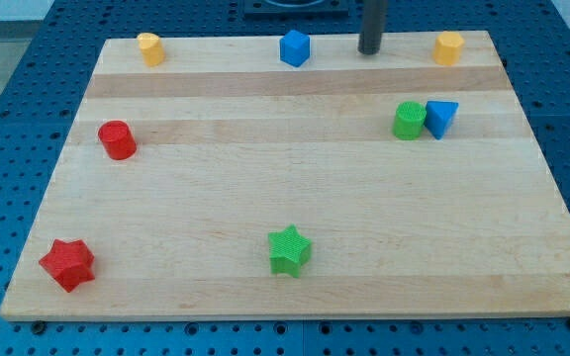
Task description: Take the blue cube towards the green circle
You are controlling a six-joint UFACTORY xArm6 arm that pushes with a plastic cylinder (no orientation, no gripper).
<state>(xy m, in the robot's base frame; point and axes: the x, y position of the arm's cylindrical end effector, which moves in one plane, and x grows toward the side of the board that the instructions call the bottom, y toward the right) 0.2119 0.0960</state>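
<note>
My tip (370, 50), a bare rod with no claw to spread or pinch, sits at the counter's (265, 198) top edge, right of the blue cube (294, 47); a glancing push may spin it wide of the green circle (409, 121), or knock the touching blue triangle (442, 118).

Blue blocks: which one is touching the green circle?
The blue triangle, right beside the green circle. The blue cube sits alone at the view's top.

My tip (369, 50) near view's top, right of blue cube (294, 47).
</note>
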